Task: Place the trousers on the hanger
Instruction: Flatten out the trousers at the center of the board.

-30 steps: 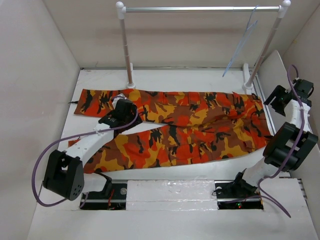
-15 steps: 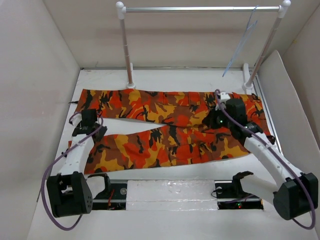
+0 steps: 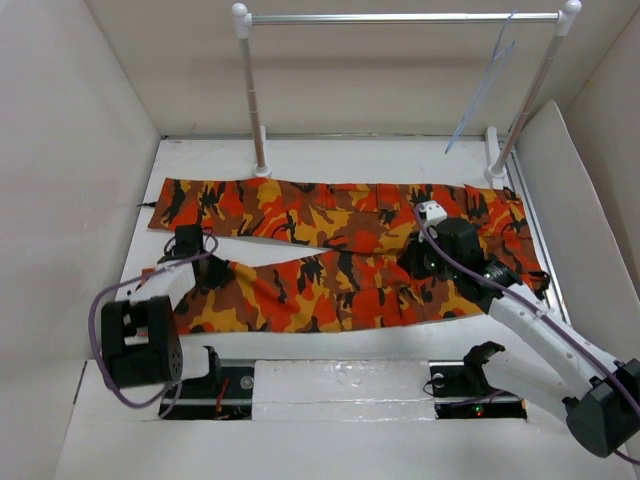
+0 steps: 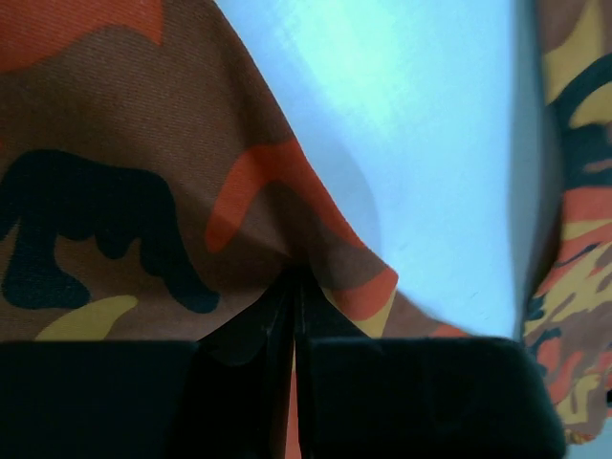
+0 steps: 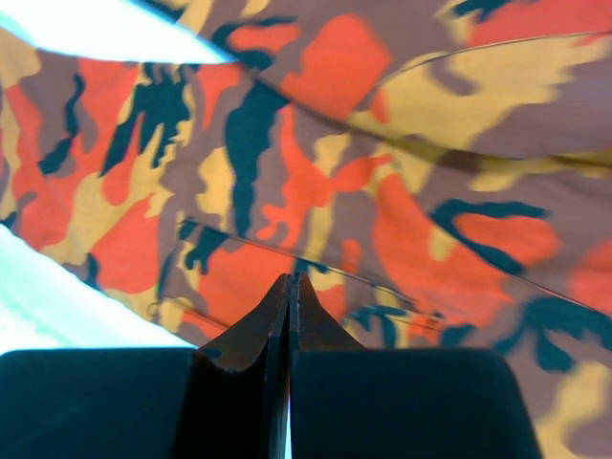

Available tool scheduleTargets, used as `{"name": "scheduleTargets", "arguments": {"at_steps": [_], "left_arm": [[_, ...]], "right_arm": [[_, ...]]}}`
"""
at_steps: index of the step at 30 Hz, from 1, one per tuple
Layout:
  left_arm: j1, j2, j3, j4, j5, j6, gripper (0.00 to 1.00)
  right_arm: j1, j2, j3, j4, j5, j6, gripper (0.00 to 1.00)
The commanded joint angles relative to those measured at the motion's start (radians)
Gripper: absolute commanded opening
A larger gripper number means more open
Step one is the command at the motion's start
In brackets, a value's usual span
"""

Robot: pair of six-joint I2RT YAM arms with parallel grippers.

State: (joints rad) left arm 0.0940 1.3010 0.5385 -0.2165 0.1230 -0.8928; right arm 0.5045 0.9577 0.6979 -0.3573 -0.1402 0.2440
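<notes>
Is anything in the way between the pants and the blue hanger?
Nothing visible is. The trousers lie flat on the table; the hanger hangs from the rack's bar behind their right part, with only bare table and air between.

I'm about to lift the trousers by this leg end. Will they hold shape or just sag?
Probably floppy: the trousers lie flat, and the cloth puckers into a soft fold where the left gripper pinches it. Lifted from that leg end, the rest would likely hang and drag. The weave looks matte and coarse, so slipping seems unlikely.
</notes>
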Motion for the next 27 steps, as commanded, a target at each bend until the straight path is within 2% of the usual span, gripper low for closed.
{"name": "scheduleTargets", "arguments": {"at_steps": [1,6,10,11,13,14,15,16,17,18,20,21,24,25,27], "left_arm": [[0.009,0.176,0.064,0.058,-0.065,0.041,0.00],[-0.003,0.352,0.309,0.013,-0.102,0.075,0.00],[-0.004,0.371,0.405,-0.058,-0.150,0.118,0.00],[-0.004,0.368,0.410,-0.064,-0.149,0.139,0.08],[0.009,0.344,0.451,-0.131,-0.184,0.187,0.19],[0.009,0.322,0.462,-0.141,-0.193,0.208,0.33],[0.009,0.254,0.460,-0.159,-0.200,0.231,0.40],[0.009,0.207,0.454,-0.167,-0.206,0.232,0.40],[0.009,0.157,0.446,-0.175,-0.218,0.242,0.44],[0.009,0.050,0.411,-0.184,-0.238,0.238,0.44],[0.019,-0.049,0.359,-0.213,-0.319,0.191,0.44],[0.029,-0.136,0.300,-0.224,-0.341,0.166,0.43],[0.142,-0.247,0.163,-0.242,-0.350,0.094,0.41],[0.241,-0.256,0.132,-0.221,-0.288,0.092,0.42],[0.326,-0.240,0.100,-0.201,-0.218,0.104,0.42]], "right_arm": [[-0.018,-0.077,0.044,-0.035,0.105,-0.003,0.01],[-0.073,-0.119,0.092,-0.081,0.091,-0.018,0.01],[-0.083,-0.143,0.092,-0.074,0.087,-0.012,0.02],[-0.092,-0.145,0.088,-0.072,0.070,-0.015,0.02],[-0.092,-0.139,0.072,-0.057,0.044,-0.018,0.04],[-0.092,-0.129,0.066,-0.049,0.000,-0.018,0.04],[-0.092,-0.123,0.055,-0.033,-0.019,-0.023,0.05],[-0.092,-0.123,0.049,-0.025,-0.039,-0.023,0.06],[-0.092,-0.114,0.045,-0.022,-0.064,-0.023,0.06],[-0.083,-0.111,0.040,-0.016,-0.071,-0.028,0.06],[-0.074,-0.106,0.034,-0.017,-0.079,-0.037,0.06],[-0.073,-0.103,0.031,-0.019,-0.085,-0.047,0.02],[-0.064,-0.108,0.028,-0.048,-0.104,-0.072,0.00],[-0.064,-0.112,0.028,-0.067,-0.108,-0.080,0.00],[-0.064,-0.125,0.025,-0.089,-0.121,-0.097,0.00]]}}
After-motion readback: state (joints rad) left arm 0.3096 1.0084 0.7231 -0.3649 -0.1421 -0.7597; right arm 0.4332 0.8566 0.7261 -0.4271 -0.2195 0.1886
